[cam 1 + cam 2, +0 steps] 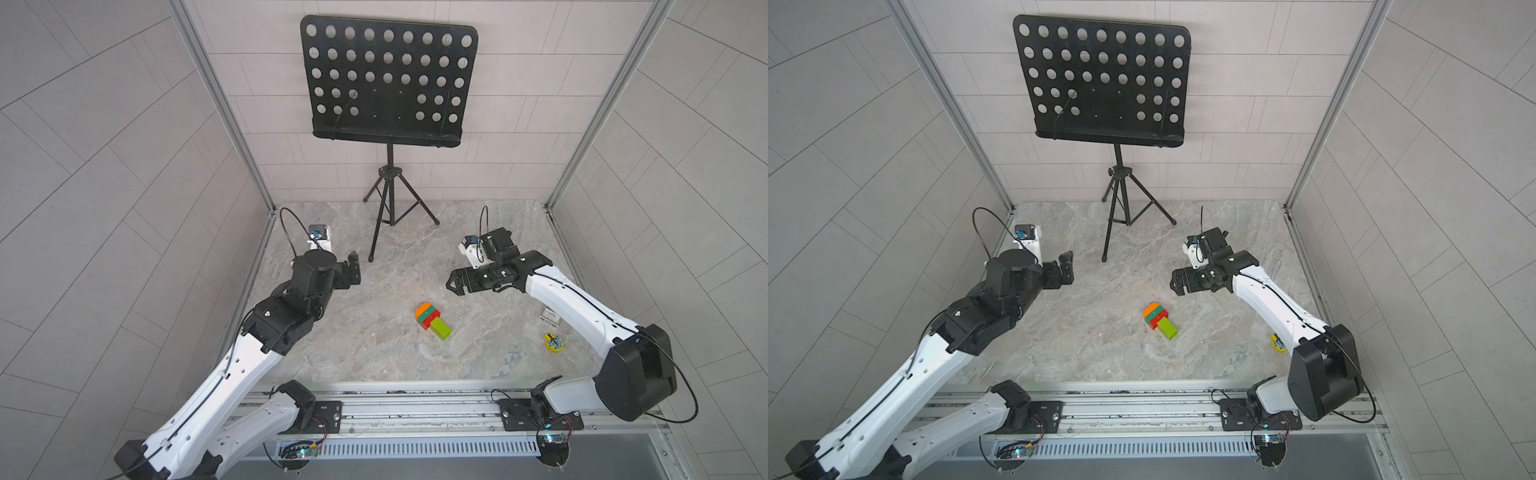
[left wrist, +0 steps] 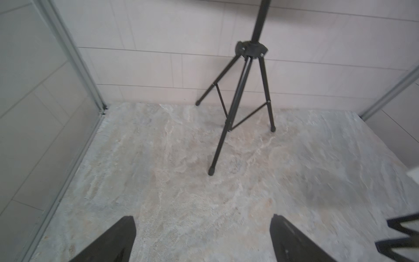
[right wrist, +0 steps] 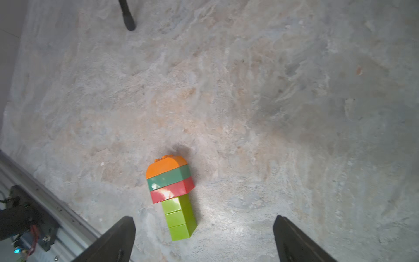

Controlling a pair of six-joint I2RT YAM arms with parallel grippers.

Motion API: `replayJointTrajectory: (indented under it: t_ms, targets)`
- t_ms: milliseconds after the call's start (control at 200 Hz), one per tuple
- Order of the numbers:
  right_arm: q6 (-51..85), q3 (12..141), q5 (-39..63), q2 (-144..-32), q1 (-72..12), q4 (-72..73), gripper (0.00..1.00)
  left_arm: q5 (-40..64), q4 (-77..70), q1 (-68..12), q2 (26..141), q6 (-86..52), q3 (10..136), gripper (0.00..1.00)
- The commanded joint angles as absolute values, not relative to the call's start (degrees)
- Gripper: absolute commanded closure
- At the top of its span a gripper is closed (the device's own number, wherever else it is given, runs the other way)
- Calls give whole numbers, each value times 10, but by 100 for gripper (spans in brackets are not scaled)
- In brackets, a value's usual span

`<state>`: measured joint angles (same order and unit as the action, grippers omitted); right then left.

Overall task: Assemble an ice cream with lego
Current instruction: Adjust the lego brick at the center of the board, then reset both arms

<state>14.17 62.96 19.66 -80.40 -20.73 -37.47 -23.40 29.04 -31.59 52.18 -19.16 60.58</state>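
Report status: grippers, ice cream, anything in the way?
Left gripper open, empty. Right gripper open, empty. Ice cream assembled, lying on its side on the table, untouched. Music stand and yellow round object stand apart from it.

**A:** What is standing in the way on the grey marbled tabletop [image 1: 365, 357]?

**B:** The black perforated metal music stand [image 1: 388, 79] is filling the back. Its thin black tripod legs [image 1: 390, 208] are spreading over the rear middle, and one foot is reaching forward near the left gripper [image 1: 354, 269], whose jaws are gaping wide.

**A:** And the centre?

**B:** The toppled brick ice cream [image 1: 432, 321], with its lime-green stem, red and dark green layers and orange cap, is lying alone, with bare surface running all round it. The right gripper [image 1: 453, 284], jaws spread, is hanging just behind it, not touching.

**A:** The right edge?

**B:** A small yellow round object [image 1: 554, 343] and a white printed card [image 1: 549, 316] are lying close beside the right arm [image 1: 582, 307].
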Motion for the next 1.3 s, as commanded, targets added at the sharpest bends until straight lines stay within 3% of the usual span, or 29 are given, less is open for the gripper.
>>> replayJointTrajectory:
  t_ms: [0,100,255,636,1032,1297]
  targets:
    - [133,607,120,-824,-205,-364,10,-261,258,-279,545,-229,602,0]
    - [121,606,148,-853,-206,-386,31,-273,237,-241,572,-261,591,0]
    - [119,563,96,-846,-252,-405,39,-322,221,-200,598,-297,557,0]
    - [136,529,79,-884,-346,-401,42,-343,173,-103,648,-359,464,0]
    - [162,580,108,-939,-411,-377,44,-378,89,-88,617,-347,365,0]
    - [159,544,145,-881,-374,-329,39,-363,20,-87,633,-277,351,2]
